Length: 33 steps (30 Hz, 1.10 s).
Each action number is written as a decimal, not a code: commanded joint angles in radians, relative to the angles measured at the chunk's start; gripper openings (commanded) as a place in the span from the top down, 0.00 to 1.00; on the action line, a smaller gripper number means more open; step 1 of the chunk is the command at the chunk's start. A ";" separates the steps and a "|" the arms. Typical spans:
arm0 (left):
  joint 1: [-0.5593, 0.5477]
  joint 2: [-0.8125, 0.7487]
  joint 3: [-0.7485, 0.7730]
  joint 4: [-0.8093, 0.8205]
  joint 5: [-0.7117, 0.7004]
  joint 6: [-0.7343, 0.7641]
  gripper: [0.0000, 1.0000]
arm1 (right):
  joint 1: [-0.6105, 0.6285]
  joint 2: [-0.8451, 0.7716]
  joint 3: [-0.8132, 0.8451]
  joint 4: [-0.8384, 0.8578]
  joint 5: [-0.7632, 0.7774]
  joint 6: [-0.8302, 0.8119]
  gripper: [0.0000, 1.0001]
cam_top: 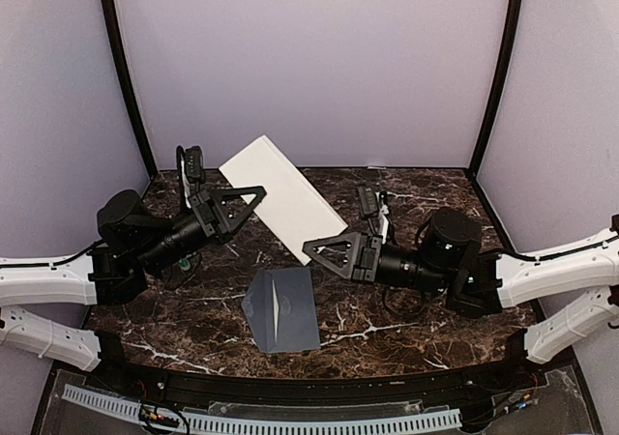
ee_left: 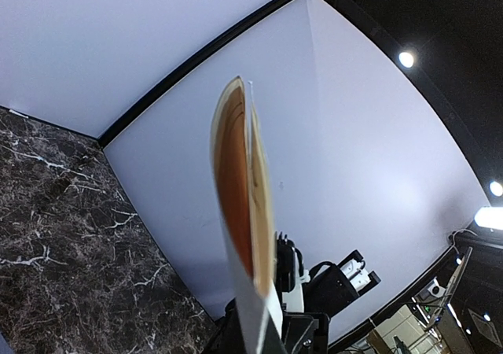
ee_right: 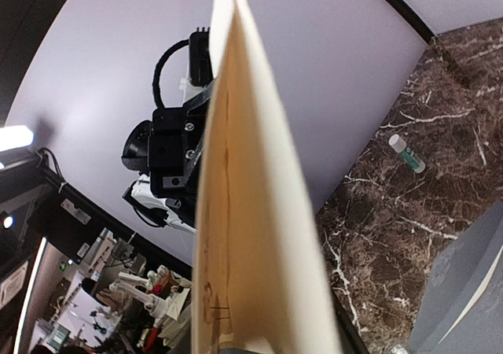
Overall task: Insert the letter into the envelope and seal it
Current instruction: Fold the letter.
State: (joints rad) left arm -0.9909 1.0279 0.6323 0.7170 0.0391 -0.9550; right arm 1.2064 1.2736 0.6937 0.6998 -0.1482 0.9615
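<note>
Two grippers at letter (cam_top: 280,191): left gripper (cam_top: 253,195) clamped shut on its left edge; right gripper (cam_top: 317,248) at its lower end, sheet between jaws, grip unclear. Letter aloft, tilted, upper end near back wall. Envelope (cam_top: 282,309) flat on table (cam_top: 406,300) below, apart from letter, near front edge.

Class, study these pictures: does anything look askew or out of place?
The envelope lies flat on the table, nearly square to its front edge. The folded letter hangs tilted in mid-air above the table.
</note>
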 commanded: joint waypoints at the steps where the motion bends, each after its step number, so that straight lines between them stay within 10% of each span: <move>1: 0.004 -0.030 -0.010 0.028 -0.004 -0.004 1.00 | 0.006 -0.004 -0.002 0.069 0.049 0.036 0.88; 12: 0.007 -0.060 -0.015 0.011 0.017 -0.004 1.00 | -0.004 -0.035 -0.010 -0.009 0.087 0.068 0.99; 17: 0.007 -0.034 -0.012 0.043 0.018 -0.014 1.00 | 0.008 0.013 0.040 0.052 -0.024 0.015 0.69; 23: 0.007 -0.007 -0.011 0.085 0.023 -0.023 1.00 | 0.028 0.049 0.076 0.054 -0.043 -0.011 0.56; 33: 0.007 -0.002 -0.012 0.090 0.024 -0.031 1.00 | 0.037 0.089 0.061 0.131 -0.037 0.021 0.71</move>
State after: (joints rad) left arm -0.9901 1.0313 0.6250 0.7628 0.0593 -0.9810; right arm 1.2316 1.3571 0.7441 0.7410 -0.1867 0.9791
